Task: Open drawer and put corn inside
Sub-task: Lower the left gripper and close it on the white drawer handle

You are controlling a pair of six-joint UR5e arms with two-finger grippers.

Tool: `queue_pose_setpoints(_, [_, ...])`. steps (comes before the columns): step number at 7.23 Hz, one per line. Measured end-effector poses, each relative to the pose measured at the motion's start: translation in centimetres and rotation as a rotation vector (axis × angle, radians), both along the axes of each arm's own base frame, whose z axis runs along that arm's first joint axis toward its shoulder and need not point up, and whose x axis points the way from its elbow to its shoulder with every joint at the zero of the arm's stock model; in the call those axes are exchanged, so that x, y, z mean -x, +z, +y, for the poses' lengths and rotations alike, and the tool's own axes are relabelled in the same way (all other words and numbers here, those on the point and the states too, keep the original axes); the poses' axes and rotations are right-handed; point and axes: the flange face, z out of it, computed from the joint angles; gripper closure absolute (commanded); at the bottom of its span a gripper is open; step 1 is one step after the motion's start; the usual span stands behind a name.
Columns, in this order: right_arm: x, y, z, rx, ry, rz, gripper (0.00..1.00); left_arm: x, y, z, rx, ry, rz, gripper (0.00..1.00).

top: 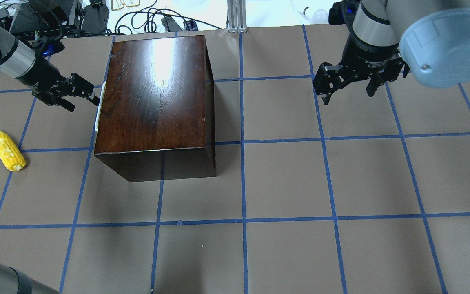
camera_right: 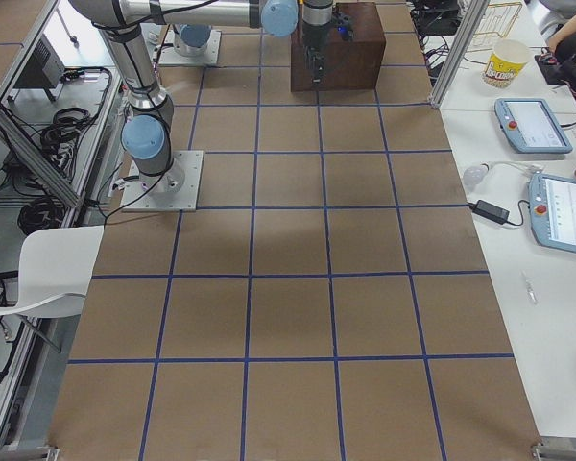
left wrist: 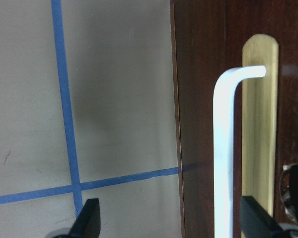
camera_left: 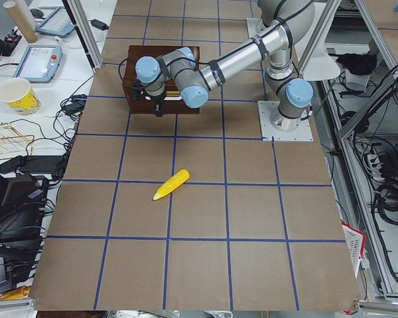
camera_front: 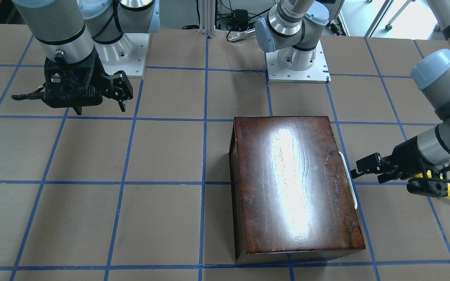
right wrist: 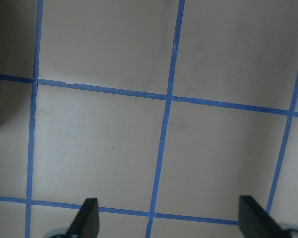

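The dark wooden box (top: 153, 98) stands on the table with its drawer shut. The drawer's dark front (left wrist: 198, 124) and slim white handle (left wrist: 223, 148) face my left gripper. The handle also shows in the overhead view (top: 100, 102) and the front view (camera_front: 348, 175). My left gripper (top: 85, 104) is open and level with the handle, its fingertips just short of it. In the left wrist view the handle lies between the fingers, near the right one. The yellow corn (top: 8, 150) lies on the table behind the left gripper. My right gripper (top: 347, 87) is open and empty above bare table.
The table (top: 284, 179) is brown with a blue tape grid. Both arm bases (camera_front: 297, 58) stand at the robot's edge. Cables and gear (top: 96, 16) lie beyond the far edge, behind the box.
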Motion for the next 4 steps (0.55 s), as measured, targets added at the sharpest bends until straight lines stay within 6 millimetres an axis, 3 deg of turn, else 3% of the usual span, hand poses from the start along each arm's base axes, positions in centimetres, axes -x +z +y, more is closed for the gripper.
queue_pose_setpoints(4, [0.0,0.0,0.0,0.0,0.0,0.0,0.0,0.0,-1.6,-0.4,-0.019,0.002,0.02,0.0])
